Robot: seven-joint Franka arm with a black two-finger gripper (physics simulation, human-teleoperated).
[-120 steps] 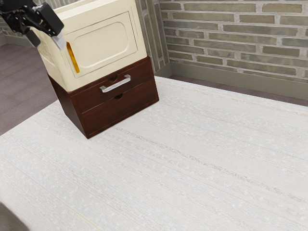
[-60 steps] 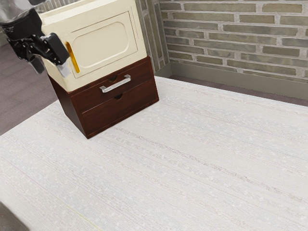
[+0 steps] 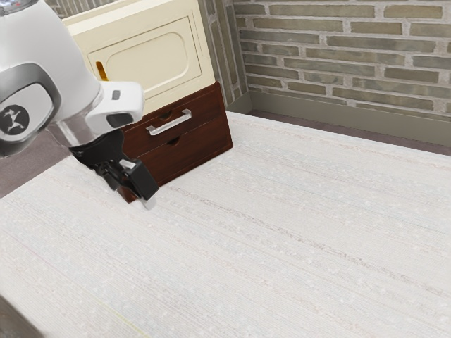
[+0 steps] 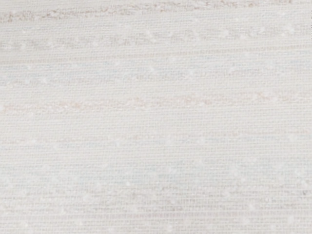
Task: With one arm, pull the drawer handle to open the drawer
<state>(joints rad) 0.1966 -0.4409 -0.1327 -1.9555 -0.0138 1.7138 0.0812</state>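
Exterior view: the gripper (image 3: 143, 191) hangs at the near lower corner of the dark wooden cabinet (image 3: 197, 144), lower than the silver handle (image 3: 169, 123) and toward the exterior view's left, apart from it. Whether the end effector is spread or pressed together cannot be told. The step in hand is judged to be the approach to the handle. Raise the hand to handle height and bring it in from in front of the upper drawer (image 3: 207, 114). Centre it on the bar and set the grip across the bar's length before making contact. Once the bar is secured, draw straight out, square to the drawer front; a skewed pull could bind the drawer or slip off the bar. Maintain clearance from the cream box (image 3: 155, 60) on top of the cabinet. The handle is a straight, glossy bar on two short end mounts, fixed across the upper drawer. The drawer front is reddish brown, with a small dark notch at its top edge, and sits flush in the cabinet. Wrist view: a pale woven surface (image 4: 156, 122) with faint grey and pinkish stripes faces the camera. Re-aim the hand toward the handle before advancing.
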